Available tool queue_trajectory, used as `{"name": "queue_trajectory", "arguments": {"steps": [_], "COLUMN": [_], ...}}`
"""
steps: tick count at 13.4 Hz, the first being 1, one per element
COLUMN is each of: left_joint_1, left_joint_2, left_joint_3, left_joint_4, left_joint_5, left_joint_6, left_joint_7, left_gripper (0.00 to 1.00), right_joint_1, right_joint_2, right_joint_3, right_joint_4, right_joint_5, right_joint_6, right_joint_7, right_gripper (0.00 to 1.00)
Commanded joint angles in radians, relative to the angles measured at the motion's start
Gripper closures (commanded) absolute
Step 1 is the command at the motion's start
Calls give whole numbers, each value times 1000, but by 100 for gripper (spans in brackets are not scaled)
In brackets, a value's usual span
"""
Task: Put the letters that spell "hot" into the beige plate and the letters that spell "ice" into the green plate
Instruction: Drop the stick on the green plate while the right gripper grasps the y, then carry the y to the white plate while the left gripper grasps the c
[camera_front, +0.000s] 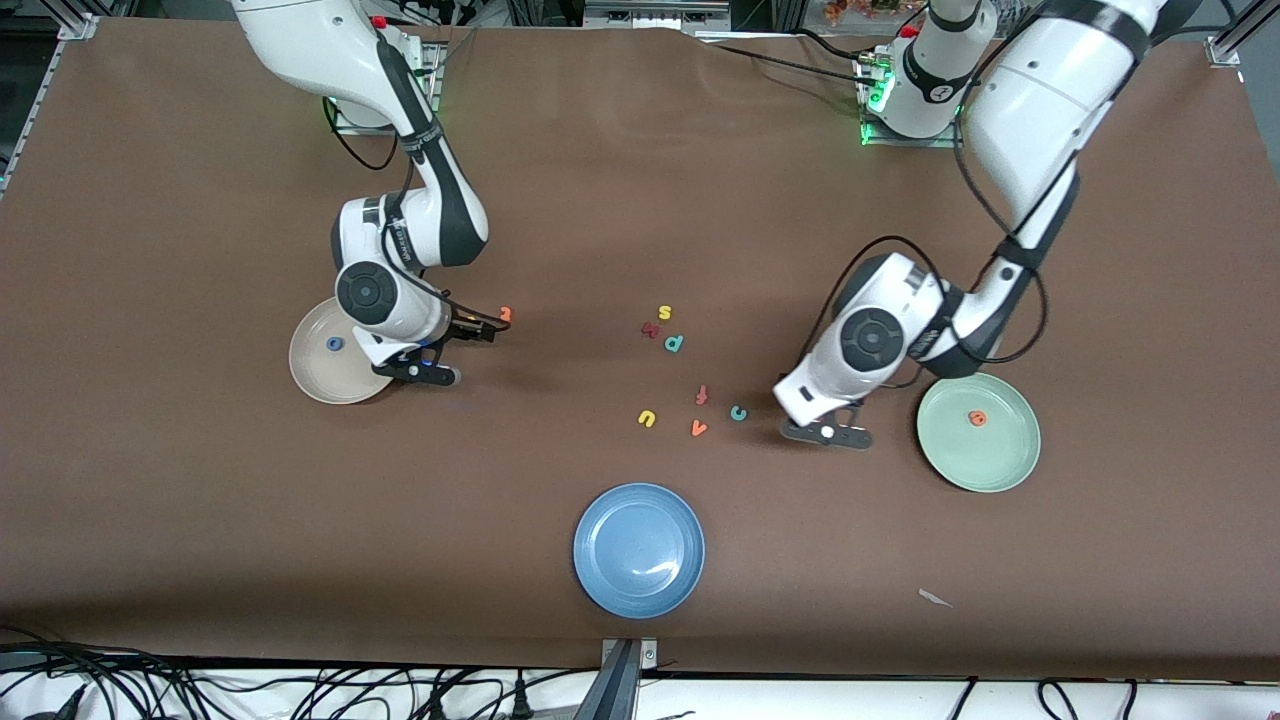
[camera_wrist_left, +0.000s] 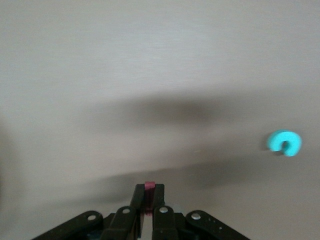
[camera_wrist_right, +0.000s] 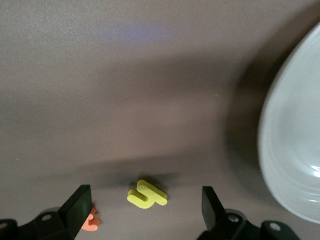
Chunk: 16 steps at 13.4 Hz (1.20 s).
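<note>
**Dark red i pinched by the left arm, yellow h waiting between the right arm's open jaws**

Dark red foam shows at the tip of your left gripper (camera_wrist_left: 148, 199): its jaws are closed tight on the i (camera_wrist_left: 148, 187). The gripper hangs low over bare counter (camera_front: 200, 520) in the lower middle of the frame, between the teal c (camera_front: 738, 413) and the green plate (camera_front: 1010, 470). The orange e (camera_front: 977, 418) already lies in that plate.

Your right gripper (camera_front: 462, 352) is at mid-height in the frame, just beside the beige plate (camera_front: 310, 375). Its jaws stand wide apart and hold nothing. The right wrist view shows the yellow h (camera_wrist_right: 147, 195) flat on the counter between the two fingers. The orange t (camera_front: 505, 314) lies on the counter close by one fingertip. The blue o (camera_front: 333, 344) is in the beige plate.

Around the centre of the frame you have loose letters on the counter: a yellow s (camera_front: 664, 313), a dark red letter (camera_front: 650, 329), a teal p (camera_front: 674, 343), a reddish cross-shaped letter (camera_front: 701, 395), a yellow u (camera_front: 647, 418) and an orange v (camera_front: 698, 429). The blue plate (camera_front: 600, 580) sits at lower centre.
</note>
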Motion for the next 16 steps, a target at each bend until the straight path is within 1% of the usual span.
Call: {"name": "queue_trajectory", "arguments": {"steps": [1,2,4,5,6,8,9,11,12,13,14,15,16], "left_joint_1": [65,94,166,197,222,274,294,320,323,322,322,317,311], "left_joint_2": [-56,-62,-73,-73,-73,-70,-64,-46,-42,-39,-41,-45,-47], "left_joint_3": [-5,-5,-5,-5,-2,1,3,1,1,1,0,-2,-5], "left_joint_4": [-18,-18,-19,-21,-22,-22,-22,-19,-18,-18,-18,-16,-15], "left_joint_5": [4,4,4,4,6,6,24,128,157,190,216,215,207], "left_joint_6": [-53,-65,-69,-69,-69,-69,-67,-64,-64,-64,-64,-64,-64], "left_joint_7": [53,122,275,336,389,504,556,593,601,624,660,671,656], "left_gripper": [97,97,96,96,96,96,96,90,81,37,4,0,0], "right_joint_1": [2,2,2,2,2,2,2,2,2,2,2,2,2], "right_joint_2": [-19,-19,-18,-18,-18,-16,-16,-16,-16,-16,-18,-18,-19], "right_joint_3": [18,28,30,34,36,36,36,36,36,38,38,38,38], "right_joint_4": [-69,-81,-86,-86,-86,-89,-91,-100,-101,-101,-101,-101,-105], "right_joint_5": [14,16,16,15,14,16,16,18,21,21,21,21,21], "right_joint_6": [88,109,113,114,117,131,131,133,139,140,139,139,139], "right_joint_7": [6,7,15,24,27,27,29,40,50,61,66,66,66], "right_gripper": [2,2,5,12,13,21,23,27,27,28,33,34,35]}}
